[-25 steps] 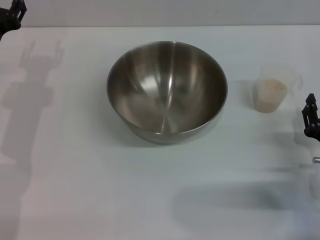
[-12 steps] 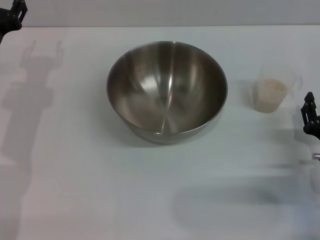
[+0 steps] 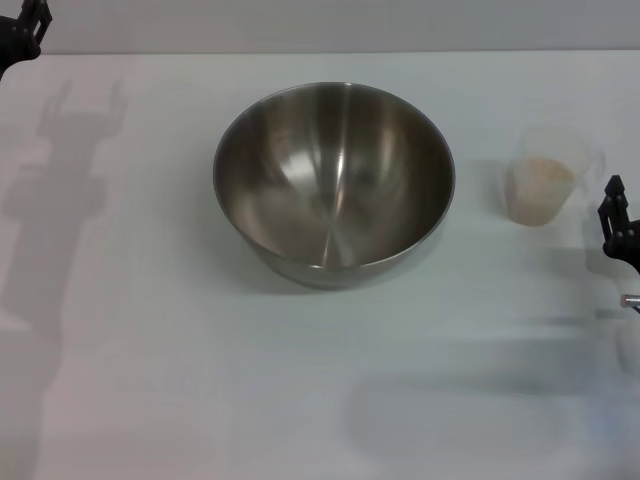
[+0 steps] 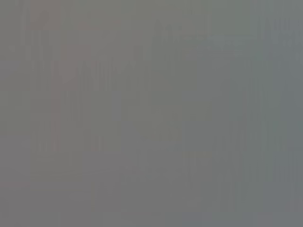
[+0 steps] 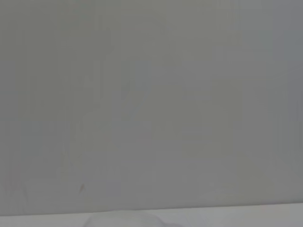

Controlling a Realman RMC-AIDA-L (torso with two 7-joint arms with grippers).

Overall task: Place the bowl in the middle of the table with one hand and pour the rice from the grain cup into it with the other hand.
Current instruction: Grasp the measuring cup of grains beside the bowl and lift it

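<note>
Right gripper (image 3: 618,235) sits at the right edge of the table (image 3: 150,380), near the grain cup (image 3: 545,178) but apart from it, on the side toward the near edge; only part of its black fingers shows, so whether they are spread or closed cannot be told. Left gripper (image 3: 22,35) is parked at the far left corner, mostly out of frame, holding nothing visible; finger state likewise cannot be told. Bowl (image 3: 334,182) stands upright, mouth up, roughly central between left and right edges and somewhat toward the far edge; interior shows only brushed steel with reflections. Grain cup stands upright to the right of the bowl, well clear of its rim, long axis vertical, opening upward. Its handle appears to project toward the right edge, though the clear plastic makes this faint. Rice (image 3: 540,185) fills the lower part of the cup, level, beige. Shadow of the left arm lies across the left side of the tabletop. Left wrist view gives uniform grey, nothing resolvable. Right wrist view gives a plain pale surface, no object identifiable.
</note>
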